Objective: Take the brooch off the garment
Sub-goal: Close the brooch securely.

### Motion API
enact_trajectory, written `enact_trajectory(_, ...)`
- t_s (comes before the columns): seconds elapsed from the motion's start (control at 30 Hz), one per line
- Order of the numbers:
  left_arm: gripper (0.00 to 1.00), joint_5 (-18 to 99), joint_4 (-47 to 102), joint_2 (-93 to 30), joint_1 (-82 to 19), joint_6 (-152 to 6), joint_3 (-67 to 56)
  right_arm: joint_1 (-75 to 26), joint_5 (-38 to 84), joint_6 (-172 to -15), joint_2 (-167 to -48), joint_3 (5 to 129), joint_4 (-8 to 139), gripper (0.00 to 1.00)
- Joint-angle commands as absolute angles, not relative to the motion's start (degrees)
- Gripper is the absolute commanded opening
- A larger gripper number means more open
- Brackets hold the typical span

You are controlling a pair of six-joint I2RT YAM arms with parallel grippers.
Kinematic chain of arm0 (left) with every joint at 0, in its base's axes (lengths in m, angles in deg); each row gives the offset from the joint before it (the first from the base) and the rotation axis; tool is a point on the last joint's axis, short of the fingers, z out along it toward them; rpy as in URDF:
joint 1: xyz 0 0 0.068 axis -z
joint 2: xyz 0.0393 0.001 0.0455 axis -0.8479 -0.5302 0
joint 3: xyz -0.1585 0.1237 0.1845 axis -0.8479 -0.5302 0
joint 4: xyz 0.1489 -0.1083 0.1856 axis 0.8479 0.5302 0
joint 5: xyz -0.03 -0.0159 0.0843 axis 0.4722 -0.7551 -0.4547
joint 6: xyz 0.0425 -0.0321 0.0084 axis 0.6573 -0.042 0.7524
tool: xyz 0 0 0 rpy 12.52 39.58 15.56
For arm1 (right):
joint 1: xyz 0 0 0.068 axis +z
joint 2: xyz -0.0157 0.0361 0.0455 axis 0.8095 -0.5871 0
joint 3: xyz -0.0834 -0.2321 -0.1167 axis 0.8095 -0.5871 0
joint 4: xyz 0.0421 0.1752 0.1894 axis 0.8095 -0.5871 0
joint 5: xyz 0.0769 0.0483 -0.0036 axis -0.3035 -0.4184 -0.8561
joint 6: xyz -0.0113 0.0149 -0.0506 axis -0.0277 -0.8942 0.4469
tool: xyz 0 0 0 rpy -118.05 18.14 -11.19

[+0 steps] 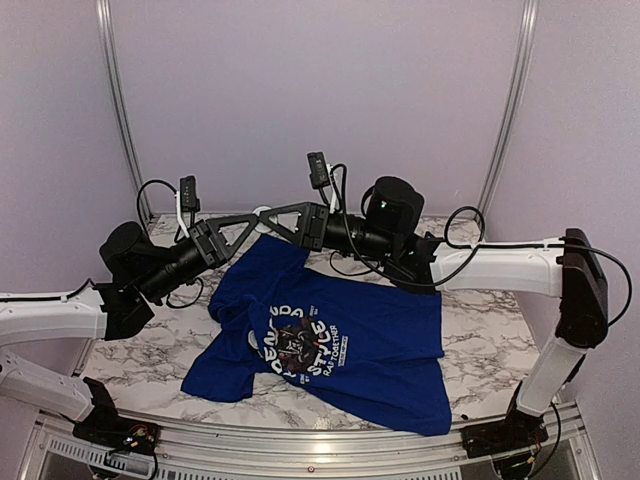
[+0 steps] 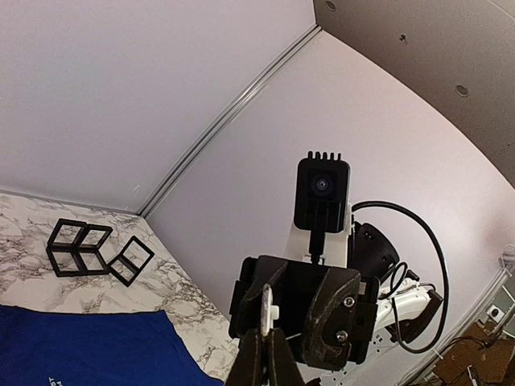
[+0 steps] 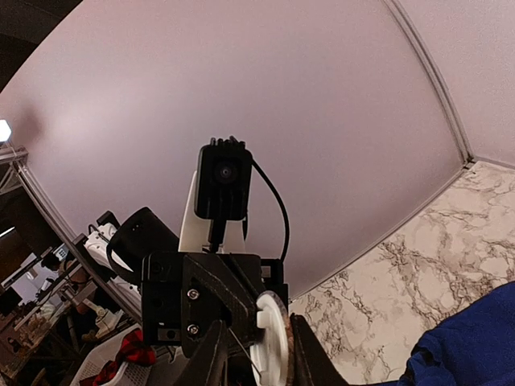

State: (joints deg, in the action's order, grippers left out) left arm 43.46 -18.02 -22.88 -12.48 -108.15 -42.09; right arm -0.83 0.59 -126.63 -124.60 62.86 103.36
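Observation:
The royal-blue T-shirt lies spread on the marble table, panda print up; it also shows in the left wrist view and the right wrist view. Both grippers meet tip to tip in the air above the shirt's far edge. The brooch, a white round disc with a pin on its back, is between them. My left gripper is shut on the brooch's edge. My right gripper straddles the brooch, which rests against one finger, the other finger standing apart from it.
Black open-frame cubes stand on the marble near the back wall. Loose cables hang round the right arm. Walls close the table at the back and sides.

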Motion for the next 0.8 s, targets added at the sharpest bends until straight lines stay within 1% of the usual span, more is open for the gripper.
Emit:
enact_trajectory(0.0,0.00,44.10,-18.22,-23.43,-12.19,-107.10,-40.15,0.01,-0.59,-125.42,-124.68,64.05,102.87,0.24)
enact_trajectory(0.23,0.00,44.17,-18.48,-23.44,-12.19,-107.15,-40.15,0.11,0.08,-125.28,-124.13,63.11,103.16,0.22)
enact_trajectory(0.4,0.00,44.39,-18.56,-23.48,-12.11,-107.06,-39.93,0.17,0.74,-125.32,-123.95,62.64,102.88,0.18)
enact_trajectory(0.77,0.00,44.15,-18.31,-23.40,-11.32,-106.14,-39.90,0.06,4.60,-124.88,-122.33,61.35,102.82,0.12)
